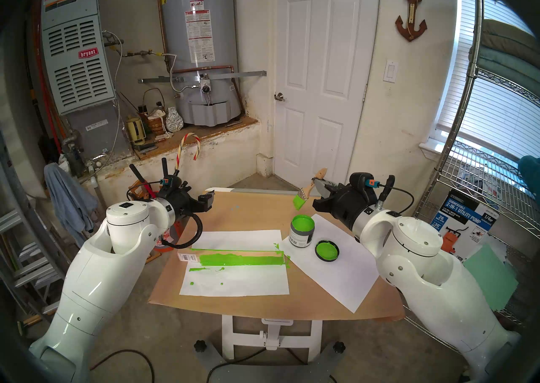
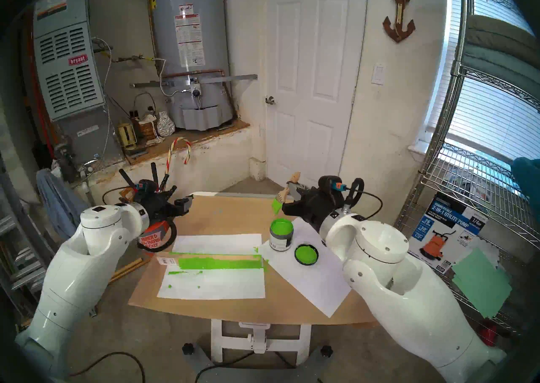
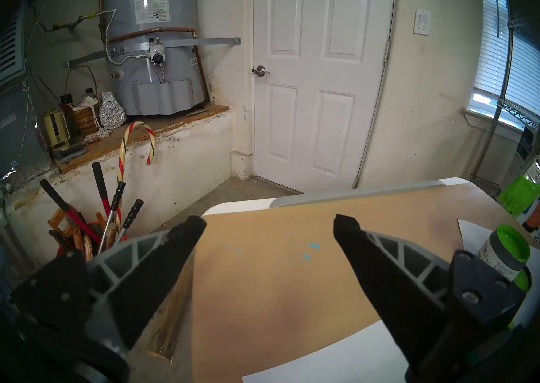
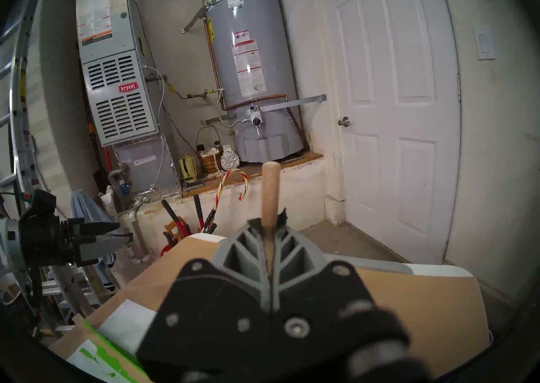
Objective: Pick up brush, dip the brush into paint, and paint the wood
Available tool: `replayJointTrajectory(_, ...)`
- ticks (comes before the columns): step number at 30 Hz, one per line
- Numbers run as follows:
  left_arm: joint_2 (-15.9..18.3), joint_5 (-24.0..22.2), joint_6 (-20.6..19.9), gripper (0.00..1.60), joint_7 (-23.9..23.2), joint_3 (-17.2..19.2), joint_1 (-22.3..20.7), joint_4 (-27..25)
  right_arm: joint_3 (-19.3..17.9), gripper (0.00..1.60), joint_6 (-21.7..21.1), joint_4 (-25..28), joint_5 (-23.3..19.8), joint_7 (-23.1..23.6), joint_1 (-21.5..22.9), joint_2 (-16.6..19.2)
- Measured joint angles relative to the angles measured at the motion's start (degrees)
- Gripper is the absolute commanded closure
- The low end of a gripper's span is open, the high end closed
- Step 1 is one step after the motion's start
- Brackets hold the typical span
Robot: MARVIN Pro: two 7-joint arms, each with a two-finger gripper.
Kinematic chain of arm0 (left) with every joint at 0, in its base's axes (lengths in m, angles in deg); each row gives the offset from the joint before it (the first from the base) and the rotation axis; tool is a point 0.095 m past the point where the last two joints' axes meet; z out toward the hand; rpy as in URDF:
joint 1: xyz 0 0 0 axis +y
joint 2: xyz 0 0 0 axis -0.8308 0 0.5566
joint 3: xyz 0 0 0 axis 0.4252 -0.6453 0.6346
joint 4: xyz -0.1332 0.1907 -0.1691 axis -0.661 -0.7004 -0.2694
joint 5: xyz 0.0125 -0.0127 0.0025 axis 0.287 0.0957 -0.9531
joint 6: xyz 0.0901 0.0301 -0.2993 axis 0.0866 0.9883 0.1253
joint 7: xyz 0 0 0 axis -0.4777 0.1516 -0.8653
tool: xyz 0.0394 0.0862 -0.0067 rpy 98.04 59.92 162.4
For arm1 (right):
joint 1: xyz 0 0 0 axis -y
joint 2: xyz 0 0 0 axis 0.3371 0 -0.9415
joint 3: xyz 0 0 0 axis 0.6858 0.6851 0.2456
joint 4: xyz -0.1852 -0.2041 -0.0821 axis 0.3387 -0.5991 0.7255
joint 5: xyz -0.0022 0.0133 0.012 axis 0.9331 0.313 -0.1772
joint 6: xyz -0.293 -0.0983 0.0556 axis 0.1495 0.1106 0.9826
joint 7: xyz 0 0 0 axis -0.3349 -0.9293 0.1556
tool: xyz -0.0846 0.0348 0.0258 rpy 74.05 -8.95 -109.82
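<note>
Brown paper covers the table (image 1: 254, 216), its centre under white sheets. Right gripper (image 1: 316, 187) clenches the brush (image 1: 304, 197), bristles green, above the paint (image 1: 302, 231); left gripper (image 3: 270, 223) gapes empty.

Daylight enters through the blinded window (image 1: 493, 105) at right, bright there and dimmer at left. Fisheye bending and dark rims mark all 4 views. The right hand (image 4: 270, 224) blurs close-up.

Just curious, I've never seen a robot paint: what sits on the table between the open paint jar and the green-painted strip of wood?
Only white paper smeared green at its edge; nothing stands between the paint jar and the wood, as the head view shows.
</note>
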Motion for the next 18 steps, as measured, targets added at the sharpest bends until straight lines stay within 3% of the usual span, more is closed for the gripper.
replayJointTrajectory(18, 0.0, 0.0, 0.01, 0.0, 0.0, 0.01, 0.0, -0.01, -1.47, 1.6, 1.43, -0.3, 0.86, 1.58, -3.52, 1.82)
